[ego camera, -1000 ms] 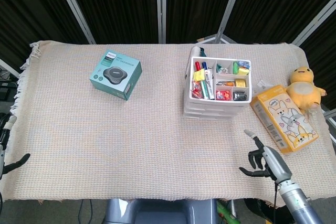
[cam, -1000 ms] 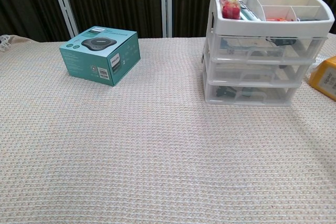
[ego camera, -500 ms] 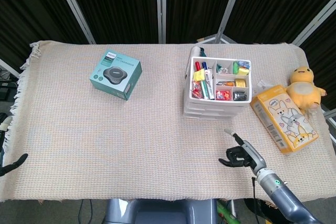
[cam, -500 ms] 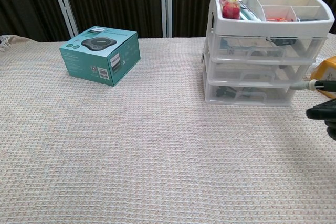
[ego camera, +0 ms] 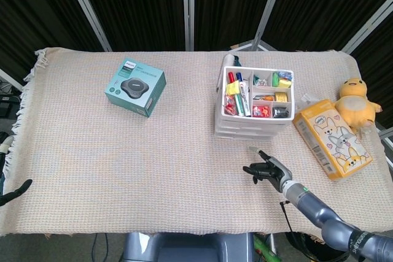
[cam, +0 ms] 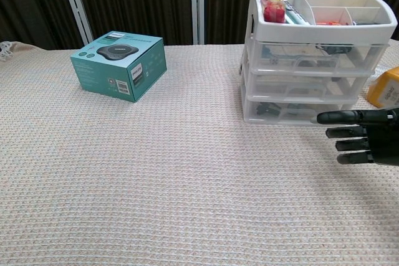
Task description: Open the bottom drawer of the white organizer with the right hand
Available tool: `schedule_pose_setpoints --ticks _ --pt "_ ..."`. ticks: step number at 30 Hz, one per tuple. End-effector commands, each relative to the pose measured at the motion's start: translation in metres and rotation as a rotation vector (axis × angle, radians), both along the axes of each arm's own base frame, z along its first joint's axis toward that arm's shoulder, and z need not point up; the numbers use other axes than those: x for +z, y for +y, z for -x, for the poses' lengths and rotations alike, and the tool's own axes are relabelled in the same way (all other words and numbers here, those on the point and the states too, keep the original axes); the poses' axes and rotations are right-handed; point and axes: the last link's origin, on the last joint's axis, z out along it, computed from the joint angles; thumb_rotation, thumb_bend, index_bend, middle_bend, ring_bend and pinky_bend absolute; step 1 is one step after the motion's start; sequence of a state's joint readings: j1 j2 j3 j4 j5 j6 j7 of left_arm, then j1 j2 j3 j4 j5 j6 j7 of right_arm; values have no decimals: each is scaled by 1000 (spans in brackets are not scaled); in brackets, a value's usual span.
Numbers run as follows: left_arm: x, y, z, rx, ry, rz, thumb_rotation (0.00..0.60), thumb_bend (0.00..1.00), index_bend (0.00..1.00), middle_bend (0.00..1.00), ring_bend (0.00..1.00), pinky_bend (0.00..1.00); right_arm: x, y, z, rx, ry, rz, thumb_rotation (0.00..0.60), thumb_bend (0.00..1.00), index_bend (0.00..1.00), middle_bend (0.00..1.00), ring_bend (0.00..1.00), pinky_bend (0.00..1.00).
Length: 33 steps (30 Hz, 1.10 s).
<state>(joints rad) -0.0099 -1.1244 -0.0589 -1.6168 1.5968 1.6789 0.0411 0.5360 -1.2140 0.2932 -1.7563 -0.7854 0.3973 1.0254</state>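
The white organizer (ego camera: pixel 253 107) stands at the back right of the table, its top tray full of pens and small items. Its three clear drawers face me in the chest view, and the bottom drawer (cam: pixel 293 111) is pushed in. My right hand (cam: pixel 360 134) hovers low in front of the organizer's right side, fingers stretched out flat and pointing left, holding nothing. In the head view the right hand (ego camera: pixel 268 170) lies a short gap in front of the organizer, not touching it. Of my left hand (ego camera: pixel 15 189) only spread fingertips show at the left edge.
A teal product box (ego camera: pixel 135 88) sits at the back left. An orange carton with rabbit pictures (ego camera: pixel 331 138) lies just right of the organizer, and a yellow plush duck (ego camera: pixel 357 101) is behind it. The woven cloth (ego camera: pixel 153 164) covers the table.
My right hand has moved left and forward from the table's front right corner toward the organizer, and it has turned. The drawers have not moved.
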Motion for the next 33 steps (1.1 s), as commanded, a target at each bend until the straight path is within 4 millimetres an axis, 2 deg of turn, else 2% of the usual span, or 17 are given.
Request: schedule_pose_setpoints --ticks 1,10,33 --pt "0 0 0 0 0 3 600 163 0 0 0 0 -6 -7 -2 -60 -62 -6 600 167 132 808 861 705" --pt "-2 3 -3 -6 -8 15 600 163 0 0 0 0 -25 -19 -1 -154 -156 -37 600 173 162 808 861 705" --pt "-2 8 1 14 -13 33 600 162 0 0 0 0 -44 -38 5 -267 -292 -17 600 175 183 808 861 703"
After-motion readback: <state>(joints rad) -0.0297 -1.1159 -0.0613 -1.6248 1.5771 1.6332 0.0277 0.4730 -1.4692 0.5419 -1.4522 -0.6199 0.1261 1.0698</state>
